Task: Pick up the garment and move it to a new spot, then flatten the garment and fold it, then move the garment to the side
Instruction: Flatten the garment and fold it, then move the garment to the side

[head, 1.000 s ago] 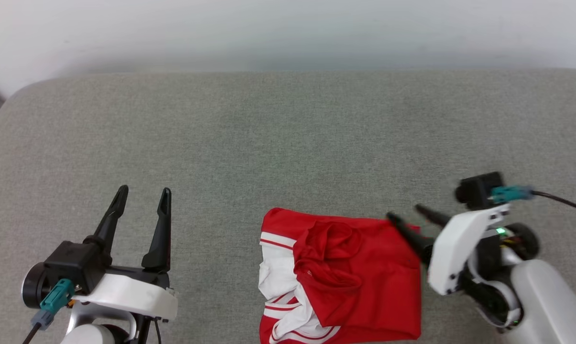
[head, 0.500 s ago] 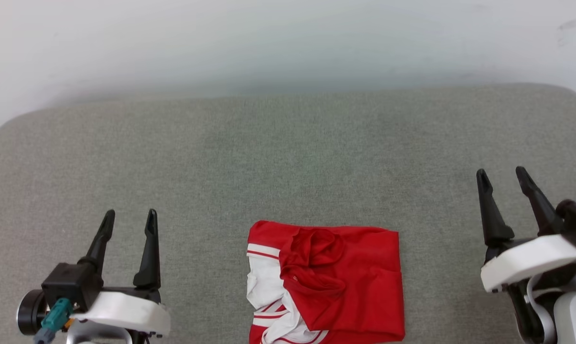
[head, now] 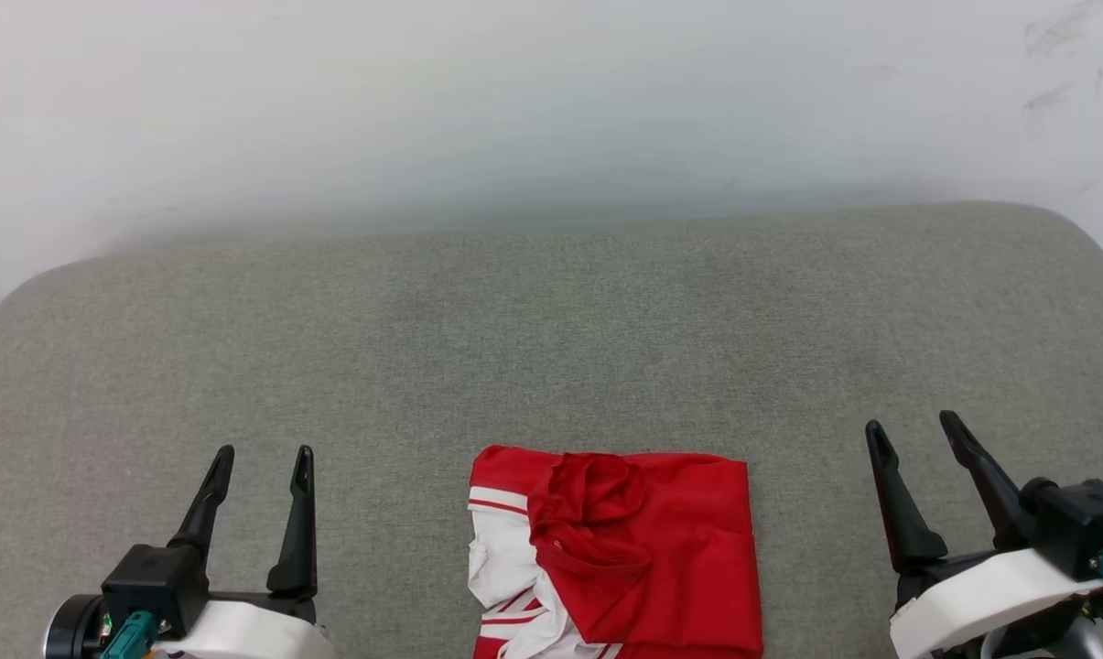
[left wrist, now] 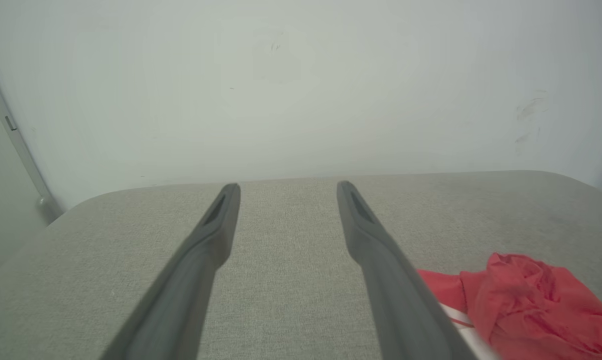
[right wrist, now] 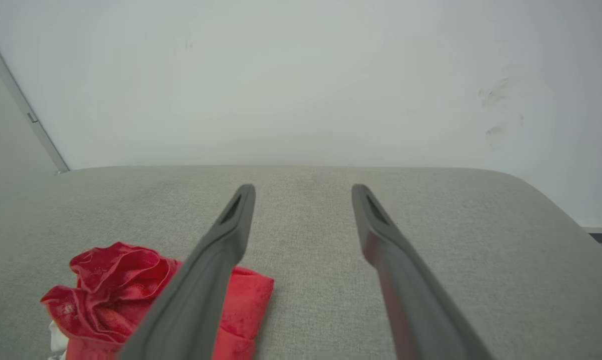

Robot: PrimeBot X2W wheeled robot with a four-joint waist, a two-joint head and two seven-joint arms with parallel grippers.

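Note:
The garment (head: 643, 549), a bright red jersey with white sleeves, lies folded into a rough square on the grey cushioned surface (head: 514, 348) near its front edge, a rumpled red bunch on top. My left gripper (head: 263, 453) stands open at the lower left, well to the left of the garment, nothing between its fingers. My right gripper (head: 913, 426) stands open at the lower right, apart from the garment. The left wrist view shows the garment (left wrist: 530, 305) at the lower right, beside my open left gripper (left wrist: 286, 186). The right wrist view has the garment (right wrist: 116, 285) at the lower left, partly behind a finger of my open right gripper (right wrist: 303, 187).
A pale wall (head: 551, 110) with a few scuff marks rises right behind the cushioned surface. The surface's rounded corners show at the far left (head: 29, 293) and far right (head: 1077, 238). A grey strip (right wrist: 21, 105) runs along the wall at the left.
My right gripper has drawn back from the garment's right edge and swung to point forward at the lower right. The head camera has tilted up, shifting the whole scene downward.

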